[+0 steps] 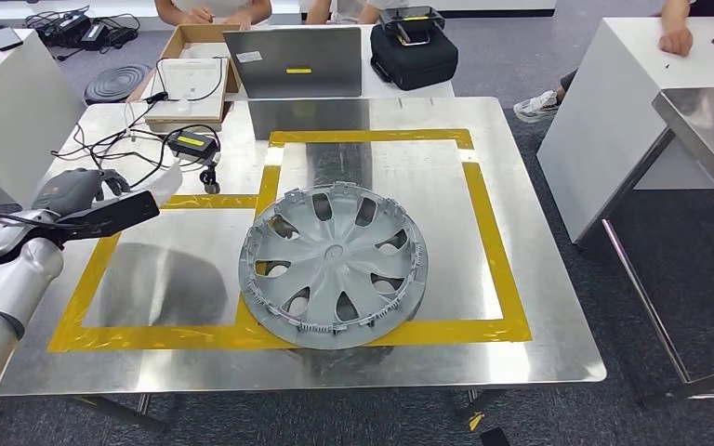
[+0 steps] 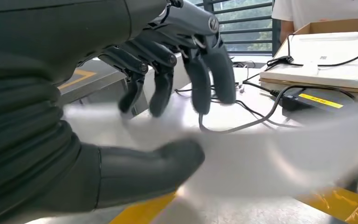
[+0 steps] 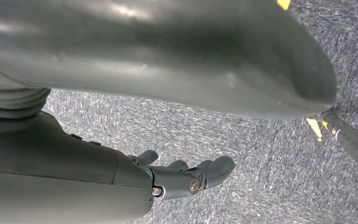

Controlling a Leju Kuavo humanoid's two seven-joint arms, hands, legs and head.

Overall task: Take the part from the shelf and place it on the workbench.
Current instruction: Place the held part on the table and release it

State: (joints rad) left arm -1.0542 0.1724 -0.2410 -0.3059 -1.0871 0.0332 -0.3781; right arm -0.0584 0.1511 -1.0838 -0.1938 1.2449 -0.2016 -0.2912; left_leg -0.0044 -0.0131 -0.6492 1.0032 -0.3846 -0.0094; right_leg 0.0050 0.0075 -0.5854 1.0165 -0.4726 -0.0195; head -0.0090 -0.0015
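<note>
On workbench [image 1: 539, 362] hubcap [image 1: 335, 266] flat; left hand [image 2: 168, 88] empty, fingers apart

One grey wheel cover [image 1: 333, 267] is counted on the steel worktop [image 1: 539, 307], lying across the near edge of the yellow tape outline [image 1: 493, 232]. Beyond the wheel cover, one open laptop [image 1: 293, 61], one black bag [image 1: 413, 48] and one cardboard box [image 1: 189, 76] are noted. One small black power brick [image 1: 191, 143] with a yellow label is seen to the left of the wheel cover. Two robot hands are counted: the left hand [image 1: 88, 203] and the right hand [image 3: 186, 177].
</note>
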